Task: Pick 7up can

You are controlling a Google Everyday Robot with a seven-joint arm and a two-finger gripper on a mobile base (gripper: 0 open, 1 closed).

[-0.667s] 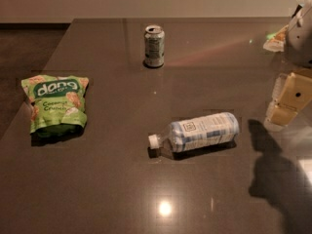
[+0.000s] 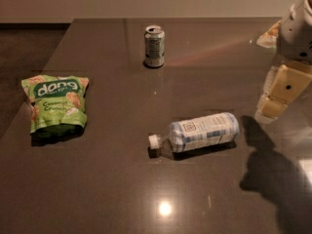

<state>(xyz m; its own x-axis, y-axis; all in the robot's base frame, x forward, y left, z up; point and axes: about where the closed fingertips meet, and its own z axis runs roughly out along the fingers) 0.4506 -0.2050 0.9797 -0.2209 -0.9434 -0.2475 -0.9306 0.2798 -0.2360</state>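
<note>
The 7up can (image 2: 154,46) stands upright near the far edge of the dark table (image 2: 117,179), greenish-grey and white with a silver top. My gripper (image 2: 280,91) hangs at the right edge of the camera view, above the table, far to the right of the can and nearer to me. Its cream-coloured fingers (image 2: 287,84) point down toward the table and touch nothing. It casts a shadow on the table below it.
A clear plastic water bottle (image 2: 200,133) with a white cap lies on its side in the middle, to the left of the gripper. A green snack bag (image 2: 55,103) lies flat at the left. The table's far edge runs just behind the can.
</note>
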